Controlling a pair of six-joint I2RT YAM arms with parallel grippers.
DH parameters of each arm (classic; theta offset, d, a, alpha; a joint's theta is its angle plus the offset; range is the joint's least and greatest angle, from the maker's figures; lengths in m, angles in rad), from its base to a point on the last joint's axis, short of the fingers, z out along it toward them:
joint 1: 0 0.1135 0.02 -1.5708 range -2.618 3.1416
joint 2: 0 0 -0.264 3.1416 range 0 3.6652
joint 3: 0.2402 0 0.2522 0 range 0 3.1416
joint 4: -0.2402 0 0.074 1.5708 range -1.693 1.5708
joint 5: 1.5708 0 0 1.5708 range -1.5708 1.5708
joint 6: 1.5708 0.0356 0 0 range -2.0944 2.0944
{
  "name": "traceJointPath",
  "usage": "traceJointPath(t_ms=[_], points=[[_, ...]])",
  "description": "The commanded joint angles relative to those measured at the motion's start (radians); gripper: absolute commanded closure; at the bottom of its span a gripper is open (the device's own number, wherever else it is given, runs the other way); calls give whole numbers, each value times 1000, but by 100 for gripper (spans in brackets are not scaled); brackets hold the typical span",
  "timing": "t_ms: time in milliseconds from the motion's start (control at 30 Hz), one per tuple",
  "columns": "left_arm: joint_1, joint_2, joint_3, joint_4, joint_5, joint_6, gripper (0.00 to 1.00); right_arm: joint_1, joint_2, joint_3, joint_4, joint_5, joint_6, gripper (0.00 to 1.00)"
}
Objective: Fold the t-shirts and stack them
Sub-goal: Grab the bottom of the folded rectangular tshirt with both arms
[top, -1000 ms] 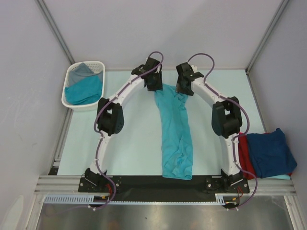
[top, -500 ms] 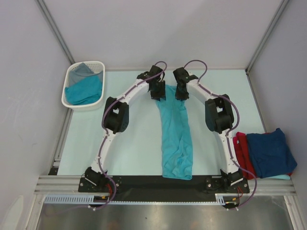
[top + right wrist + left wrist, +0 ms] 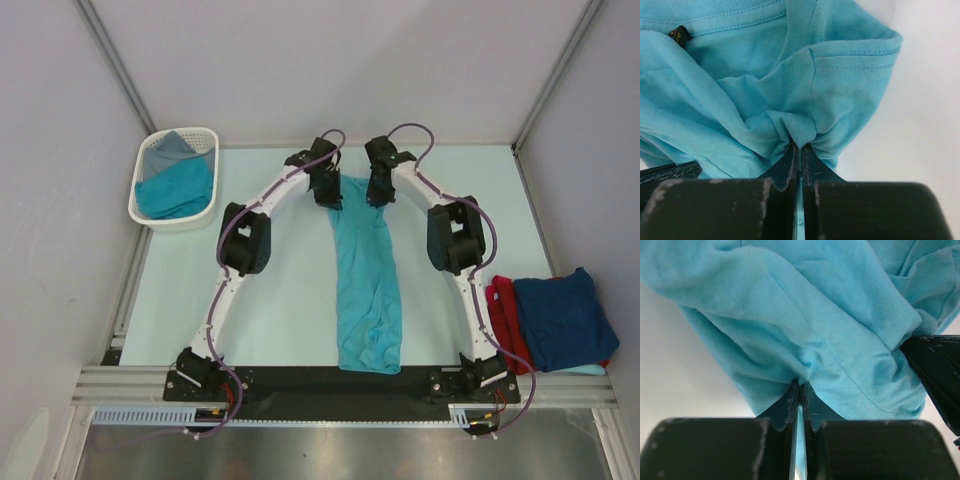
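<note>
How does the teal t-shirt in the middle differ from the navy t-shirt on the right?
The teal t-shirt lies as a long narrow strip; the navy t-shirt is folded compact. The left gripper and right gripper are shut on the teal one's far end; no gripper touches the navy one. The navy one rests on a red t-shirt; the teal one on the table. Both are plain.

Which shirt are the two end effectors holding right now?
The teal t-shirt stretched down the middle of the table; the left end effector and right end effector pinch its far end. Basket shirts and the navy-red pile lie untouched.
</note>
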Motion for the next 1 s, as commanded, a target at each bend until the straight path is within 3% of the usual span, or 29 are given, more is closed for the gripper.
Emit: traceJointPath(t_ms=[0, 600, 967], points=[[29, 19, 57, 16, 20, 3, 93, -11, 70, 50, 19, -25, 11, 100], [127, 26, 94, 97, 99, -15, 94, -31, 216, 361, -6, -120, -2, 100], [161, 60, 106, 146, 146, -41, 92, -72, 287, 441, 16, -173, 6, 100]])
